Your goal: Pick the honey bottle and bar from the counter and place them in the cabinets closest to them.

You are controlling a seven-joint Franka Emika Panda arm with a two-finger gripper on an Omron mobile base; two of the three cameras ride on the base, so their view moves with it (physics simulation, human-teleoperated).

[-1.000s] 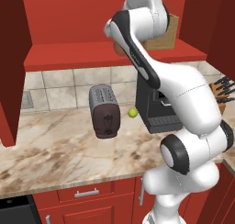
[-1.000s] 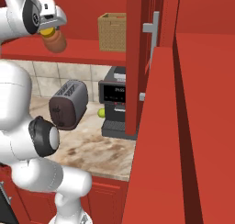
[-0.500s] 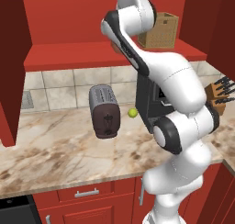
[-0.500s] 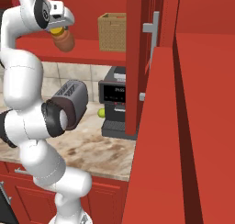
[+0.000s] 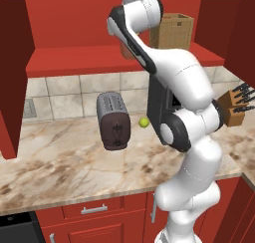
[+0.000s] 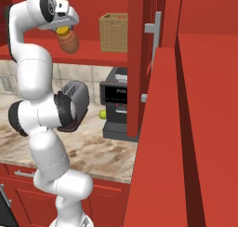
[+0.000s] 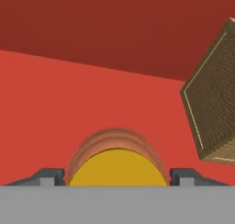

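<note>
Honey bottle (image 6: 69,42) on red cabinet shelf (image 5: 74,60)
Fingers (image 7: 46,176) flank its yellow cap, gripping or loosened unclear; woven box (image 6: 114,32) nearby.

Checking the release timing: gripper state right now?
Gripper: fingers flank the honey bottle at the cabinet shelf; gripped or released cannot be told.

- A home kitchen, rendered: the gripper (image 6: 65,28) is up inside deep red wall cabinets (image 5: 99,18).
- Below it lies a marble-look counter (image 5: 60,162) with a toaster (image 5: 113,120), coffee machine (image 6: 116,105) and knife block (image 5: 234,107).
- Tiled backsplash (image 5: 64,95) behind; red drawers (image 5: 99,212) lowest.
</note>
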